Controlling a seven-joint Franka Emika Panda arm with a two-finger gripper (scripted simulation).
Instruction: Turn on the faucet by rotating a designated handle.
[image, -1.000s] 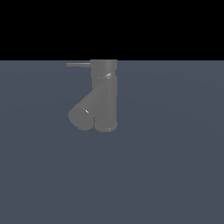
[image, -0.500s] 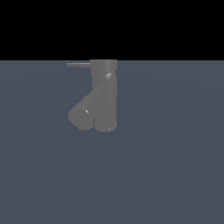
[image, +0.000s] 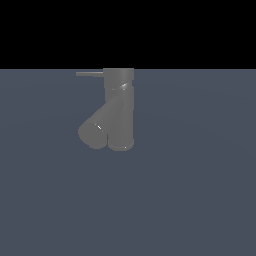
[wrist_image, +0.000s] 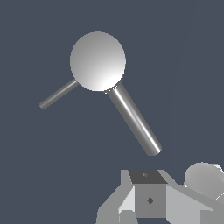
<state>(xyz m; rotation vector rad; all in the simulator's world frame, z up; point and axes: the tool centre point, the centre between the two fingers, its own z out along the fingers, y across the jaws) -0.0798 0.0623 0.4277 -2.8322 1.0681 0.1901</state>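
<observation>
Flat slate-blue floor (image: 200, 200), matte — 1 dark grey faucet (image: 120, 110) standing upright on it

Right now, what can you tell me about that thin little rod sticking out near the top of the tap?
The handle is a slim, straight, dark grey rod with a shiny look. It projects level from the faucet's wider top cap toward the exterior view's left, far thinner than the slanted spout below. Only the cap touches it. The gripper is off to one side, clear of it.

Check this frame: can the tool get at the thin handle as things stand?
Probably yes. The handle juts freely from the faucet cap, nothing around it; the tool sits apart, nearer the spout.
</observation>
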